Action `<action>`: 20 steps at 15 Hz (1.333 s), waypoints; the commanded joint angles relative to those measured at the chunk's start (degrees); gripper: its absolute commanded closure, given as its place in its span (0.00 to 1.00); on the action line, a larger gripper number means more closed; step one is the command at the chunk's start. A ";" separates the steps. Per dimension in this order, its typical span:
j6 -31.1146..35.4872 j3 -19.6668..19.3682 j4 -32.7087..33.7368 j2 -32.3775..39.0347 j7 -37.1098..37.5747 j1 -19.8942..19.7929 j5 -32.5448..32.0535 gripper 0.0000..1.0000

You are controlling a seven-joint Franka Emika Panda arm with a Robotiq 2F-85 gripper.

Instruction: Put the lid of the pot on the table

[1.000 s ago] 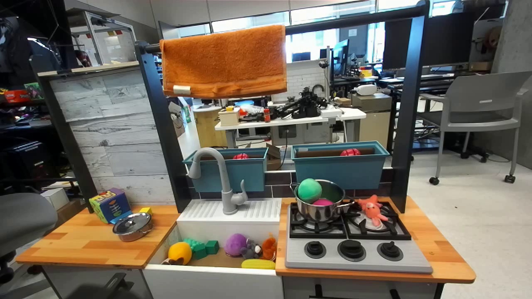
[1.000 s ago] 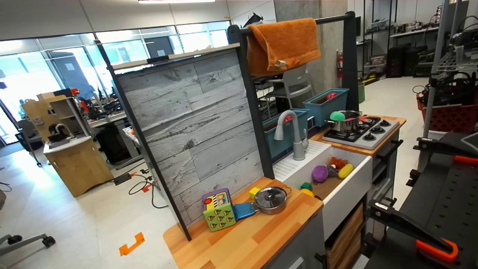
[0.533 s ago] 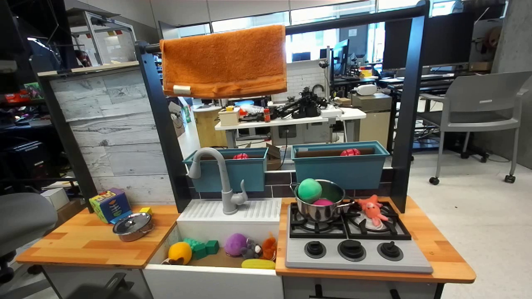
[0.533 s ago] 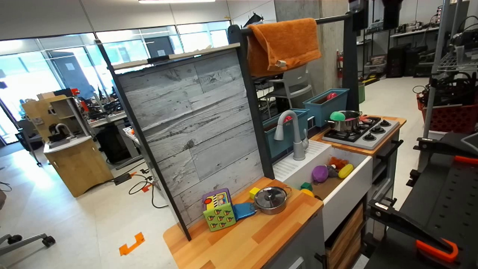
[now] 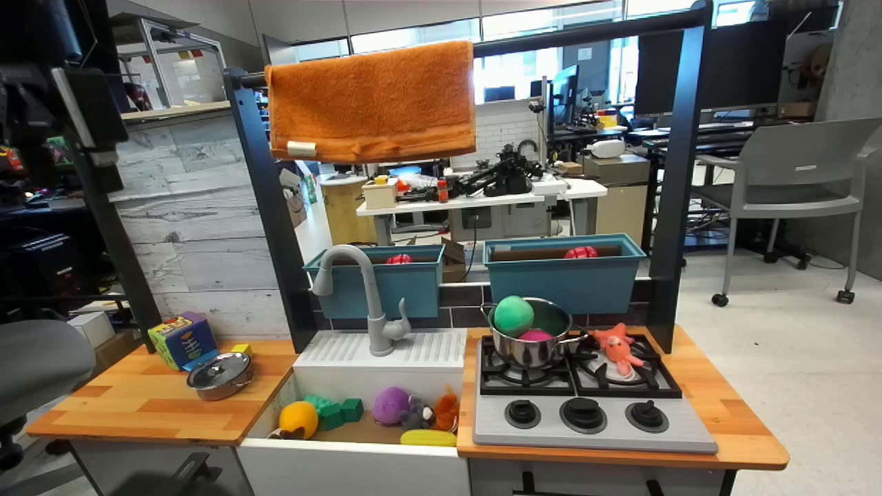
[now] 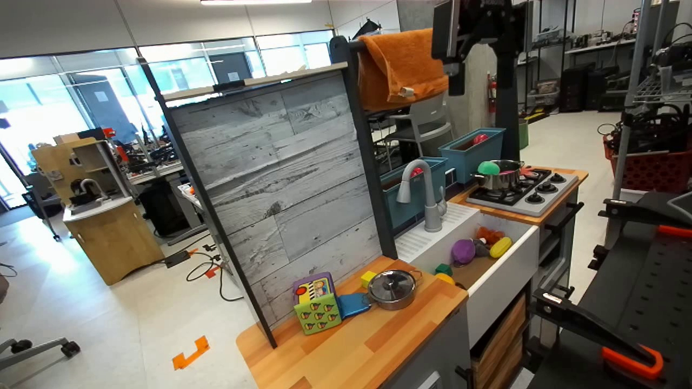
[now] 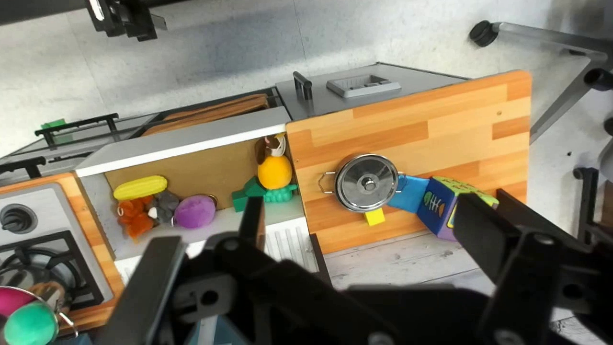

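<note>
The round shiny grey lid [image 5: 220, 370] with a centre knob sits on the small low pot [image 5: 224, 391]. The pot stands on the wooden table [image 5: 103, 413], left of the sink. The lid also shows in an exterior view [image 6: 391, 285] and in the wrist view [image 7: 366, 183], where its knob [image 7: 368, 183] faces up. My gripper [image 7: 360, 207] is open and empty, its fingers wide apart, high above the table. In the exterior views it [image 6: 481, 75] hangs at the upper left [image 5: 72, 169] and at the top near the towel.
A soft activity cube [image 6: 318, 305] with a blue flap [image 6: 353, 304] touches the pot's side. A yellow block [image 7: 374, 217] is beside the pot. The sink [image 5: 351, 460] holds several toys. A faucet [image 5: 372, 303], panel [image 6: 292, 173] and frame posts stand up. The stove carries a pan [image 5: 529, 353].
The gripper has come into both exterior views, moving in from the upper left in one and down from the top in the other. The lid and pot have not moved.
</note>
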 commanded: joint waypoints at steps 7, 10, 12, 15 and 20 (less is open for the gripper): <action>14.34 1.94 8.03 17.82 4.72 1.64 0.92 0.00; 15.77 1.57 11.46 22.91 7.24 2.32 0.46 0.00; 16.54 1.20 13.68 25.95 8.93 2.82 0.12 0.00; 15.72 0.21 17.81 30.62 11.59 3.73 -1.19 0.00; 15.90 -1.78 24.83 38.53 15.80 5.49 -1.45 0.00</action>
